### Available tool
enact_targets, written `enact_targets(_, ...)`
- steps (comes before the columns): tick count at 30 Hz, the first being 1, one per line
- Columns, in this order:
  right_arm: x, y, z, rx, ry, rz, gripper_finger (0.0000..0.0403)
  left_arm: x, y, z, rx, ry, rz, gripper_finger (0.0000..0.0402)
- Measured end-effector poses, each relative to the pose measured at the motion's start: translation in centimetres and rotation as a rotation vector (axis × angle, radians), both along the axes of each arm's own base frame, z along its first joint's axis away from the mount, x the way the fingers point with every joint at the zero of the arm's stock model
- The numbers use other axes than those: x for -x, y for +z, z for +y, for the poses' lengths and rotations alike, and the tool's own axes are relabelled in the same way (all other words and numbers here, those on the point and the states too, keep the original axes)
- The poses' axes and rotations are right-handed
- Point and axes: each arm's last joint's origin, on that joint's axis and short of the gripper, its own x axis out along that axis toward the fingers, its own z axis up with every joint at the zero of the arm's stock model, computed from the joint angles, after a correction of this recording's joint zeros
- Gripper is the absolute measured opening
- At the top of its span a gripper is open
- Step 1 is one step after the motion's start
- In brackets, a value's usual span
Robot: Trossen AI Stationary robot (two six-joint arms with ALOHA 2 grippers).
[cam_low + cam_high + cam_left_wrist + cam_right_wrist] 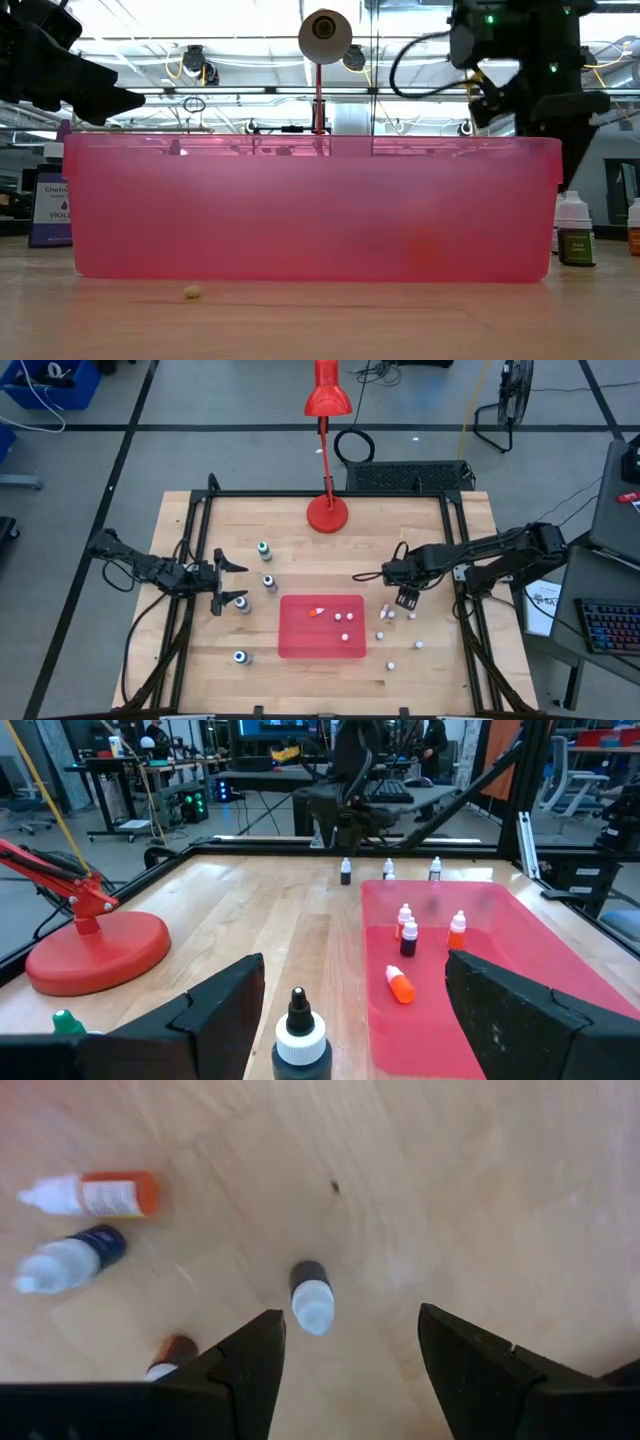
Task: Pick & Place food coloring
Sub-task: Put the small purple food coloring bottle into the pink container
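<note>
The food coloring is several tiny dropper bottles. Four show inside the flat red tray (322,645), one of them orange-tipped (318,611) and lying on its side. Others stand on the wood on both sides of the tray. My left gripper (228,582) is open, level above the table left of the tray, and a white-collared bottle (300,1040) stands just ahead of its fingers. My right gripper (406,598) is open and points down right of the tray. A dark-bodied, white-capped bottle (312,1295) stands on the table below it, between the fingers' lines.
The red desk lamp stands with its base (327,513) at the table's far middle. A green-capped bottle (264,549) and three more bottles (240,656) stand left of the tray. An orange bottle (100,1193) and a blue one (70,1260) stand near my right gripper.
</note>
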Motion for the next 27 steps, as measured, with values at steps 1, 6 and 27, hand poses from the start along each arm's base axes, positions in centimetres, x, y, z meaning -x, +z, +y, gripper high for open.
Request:
enact_targets(1,0.2,-0.4,0.0,-0.012,-0.001,0.007,0.0215,0.0,0.0,0.0,0.001,0.000,0.000,0.0305)
enact_targets(6,0.5,-1.9,0.1,-0.028,0.002,-0.012,0.0215,0.0,0.0,0.0,0.001,0.000,-0.001,0.0305)
enact_targets(27,0.9,-4.3,0.1,-0.047,0.013,-0.082,0.0204,0.0,0.0,0.0,0.001,0.000,-0.001,0.0305)
